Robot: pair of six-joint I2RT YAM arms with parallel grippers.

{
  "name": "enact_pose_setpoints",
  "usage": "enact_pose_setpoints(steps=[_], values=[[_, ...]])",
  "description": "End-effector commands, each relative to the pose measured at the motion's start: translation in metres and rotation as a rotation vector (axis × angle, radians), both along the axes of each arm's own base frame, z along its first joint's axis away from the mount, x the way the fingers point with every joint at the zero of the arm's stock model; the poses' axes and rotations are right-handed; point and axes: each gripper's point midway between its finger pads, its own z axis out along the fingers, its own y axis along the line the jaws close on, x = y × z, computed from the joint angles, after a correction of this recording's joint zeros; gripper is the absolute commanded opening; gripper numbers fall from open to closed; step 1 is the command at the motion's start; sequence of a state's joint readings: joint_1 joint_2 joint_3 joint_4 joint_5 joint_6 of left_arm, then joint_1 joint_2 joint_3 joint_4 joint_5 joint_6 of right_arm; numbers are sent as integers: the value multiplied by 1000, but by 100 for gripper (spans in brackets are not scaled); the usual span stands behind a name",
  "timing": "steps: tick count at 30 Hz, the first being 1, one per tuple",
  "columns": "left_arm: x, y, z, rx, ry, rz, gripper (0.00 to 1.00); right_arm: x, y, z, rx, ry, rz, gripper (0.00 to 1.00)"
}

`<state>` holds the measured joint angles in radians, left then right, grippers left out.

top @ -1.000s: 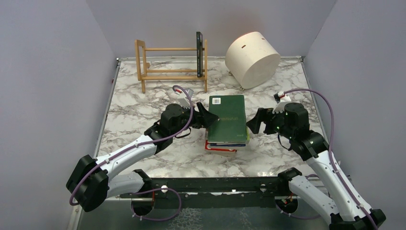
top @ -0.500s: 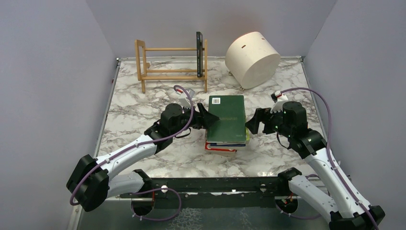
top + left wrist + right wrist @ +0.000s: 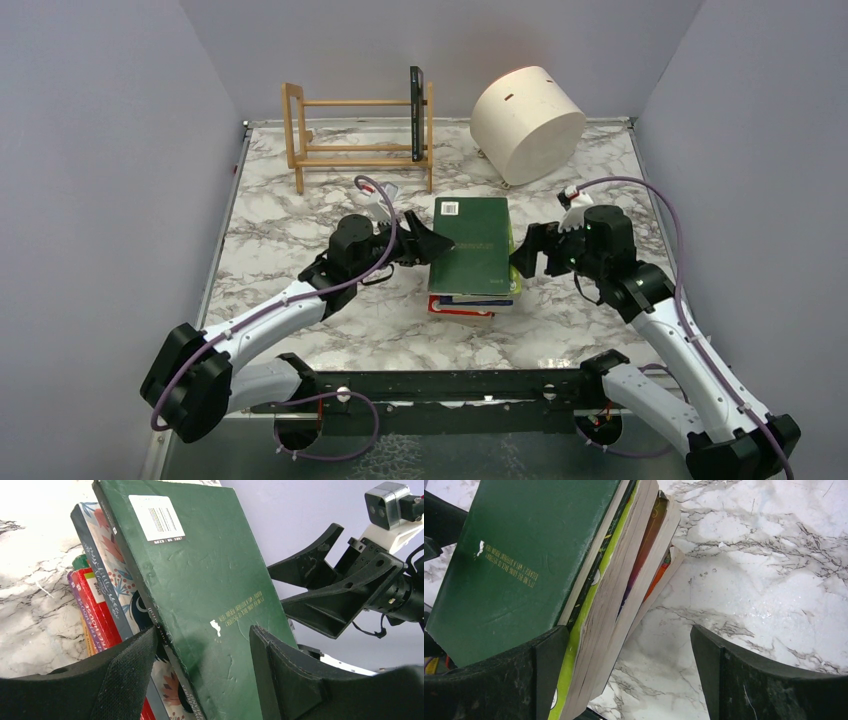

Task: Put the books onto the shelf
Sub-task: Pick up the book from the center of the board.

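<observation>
**Marble worktop, books mid-way: grip on top book not yet closed**

Marble worktop [image 3: 300,240] is carrying the stack [image 3: 462,304] of books between the two arms, well apart from the shelf [image 3: 296,140] at the back. One black book [image 3: 416,115] is standing upright at the shelf's right end. The others are lying in the stack.

Left tool [image 3: 428,243] is straddling the green book [image 3: 472,248] at its spine edge, not yet closed, one finger on the cover and one beneath. The book is still lying on the stack. Right tool [image 3: 522,262] is gaping wide at the page edges, one finger against the stack and the other over bare marble, gripping nothing.

Risks, as I am judging them:
- The grip would be on one long edge only, so the book may be pivoting or sagging once clear.
- The lower finger may be catching the patterned book [image 3: 102,565] underneath and dragging it along.
- The right finger, if pressing inward, could be shoving the loose stack askew.
- The drum [image 3: 528,122] near the shelf is narrowing the approach on that side.
</observation>
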<state>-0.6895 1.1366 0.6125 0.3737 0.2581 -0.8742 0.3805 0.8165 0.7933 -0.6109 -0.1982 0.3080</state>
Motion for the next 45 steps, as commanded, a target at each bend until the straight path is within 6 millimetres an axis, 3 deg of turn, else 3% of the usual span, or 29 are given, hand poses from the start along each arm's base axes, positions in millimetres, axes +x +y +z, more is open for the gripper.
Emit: enact_pose_setpoints(steps=[1, 15, 30, 45], values=[[-8, -6, 34, -110, -55, -75, 60, 10, 16, 29, 53, -83, 60, 91], [2, 3, 34, -223, -44, -127, 60, 23, 33, 25, 38, -77, 84, 91], [-9, 4, 33, -377, -31, -229, 60, 28, 38, 20, 21, -74, 78, 91], [-7, -6, 38, -425, -8, -299, 42, 34, 48, 24, 9, -88, 88, 91]])
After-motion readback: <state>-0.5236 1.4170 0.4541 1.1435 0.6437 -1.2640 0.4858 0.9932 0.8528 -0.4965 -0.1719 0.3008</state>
